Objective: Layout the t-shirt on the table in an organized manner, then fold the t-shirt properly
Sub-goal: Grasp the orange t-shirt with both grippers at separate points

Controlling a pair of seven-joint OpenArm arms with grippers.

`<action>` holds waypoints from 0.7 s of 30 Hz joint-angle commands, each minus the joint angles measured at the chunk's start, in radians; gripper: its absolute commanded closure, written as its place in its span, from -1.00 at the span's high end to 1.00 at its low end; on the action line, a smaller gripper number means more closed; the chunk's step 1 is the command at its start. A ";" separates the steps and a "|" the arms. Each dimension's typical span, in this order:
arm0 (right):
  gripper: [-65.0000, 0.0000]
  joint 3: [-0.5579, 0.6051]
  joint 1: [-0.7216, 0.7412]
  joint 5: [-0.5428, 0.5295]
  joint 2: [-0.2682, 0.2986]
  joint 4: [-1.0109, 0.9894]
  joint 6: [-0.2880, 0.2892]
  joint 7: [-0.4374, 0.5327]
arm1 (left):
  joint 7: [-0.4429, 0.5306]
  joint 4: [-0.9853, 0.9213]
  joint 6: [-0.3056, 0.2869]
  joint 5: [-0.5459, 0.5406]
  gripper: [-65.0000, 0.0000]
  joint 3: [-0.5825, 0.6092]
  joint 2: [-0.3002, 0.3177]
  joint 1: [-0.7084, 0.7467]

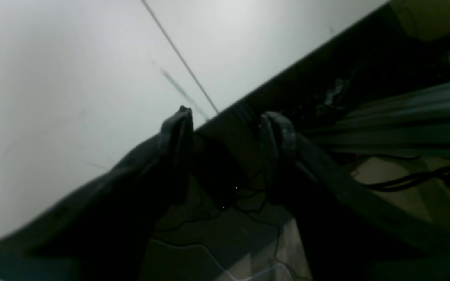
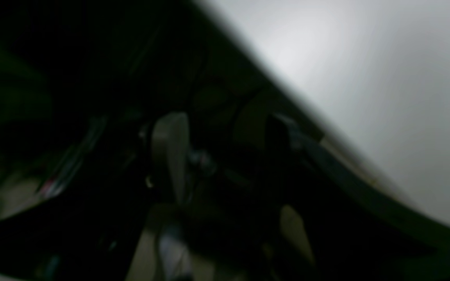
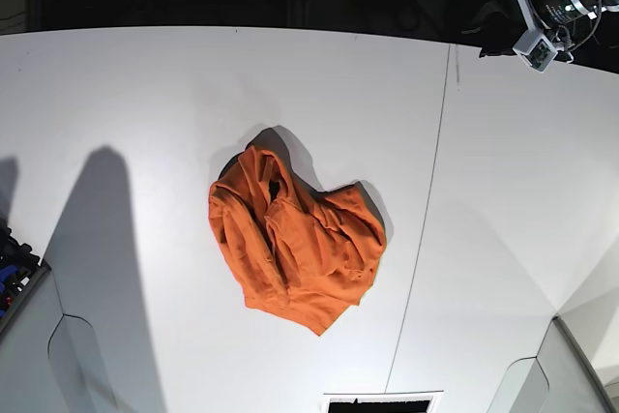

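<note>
t-shirt (image 3: 295, 253): crumpled in an orange heap mid-table, left of the dark seam (image 3: 426, 229), sleeves and neck tag buried in folds, no print or writing readable | table (image 3: 145, 113): white, edges cut off | left gripper (image 1: 229, 121): part open, at table edge | right gripper (image 2: 225, 128): blurred and dark, fingers apart, empty

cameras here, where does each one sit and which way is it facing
left wrist: behind the left gripper, looking past its open fingers at the table edge and seam.
right wrist: behind the right gripper; blurred, dark, table corner only.
base: overhead, looking down on the t-shirt; both arms at the far edge.
shared: the white table.
</note>
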State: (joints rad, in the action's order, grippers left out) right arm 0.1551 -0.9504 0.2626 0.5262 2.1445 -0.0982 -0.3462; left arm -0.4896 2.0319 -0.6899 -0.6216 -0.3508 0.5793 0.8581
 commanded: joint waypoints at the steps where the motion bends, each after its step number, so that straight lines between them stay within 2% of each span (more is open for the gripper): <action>1: -0.01 -0.005 0.008 0.010 0.008 0.043 -0.011 0.020 | 0.018 0.015 -0.008 -0.013 -0.05 -0.009 0.011 0.006; 8: -0.01 -0.004 0.194 0.002 0.005 0.113 -0.011 0.020 | 0.018 0.015 -0.008 -0.002 -0.05 -0.009 0.011 0.006; 14: -0.01 -0.004 0.360 -0.034 -0.027 0.103 -0.008 0.026 | 0.053 0.015 -0.008 -0.002 -0.05 -0.009 0.012 0.006; 17: -0.01 -0.004 0.440 -0.100 -0.056 0.068 0.046 0.039 | 0.085 0.015 -0.008 -0.002 -0.05 -0.010 0.017 0.003; 21: -0.01 -0.004 0.555 -0.186 -0.122 -0.032 0.104 0.060 | 0.097 0.014 -0.008 -0.002 -0.05 -0.010 0.026 -0.010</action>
State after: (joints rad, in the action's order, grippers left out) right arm 0.1555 -0.4015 0.0685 0.3973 2.0930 0.0143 -0.3084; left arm -0.4183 2.0327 -0.6903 -0.6102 -0.3508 0.5930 0.8463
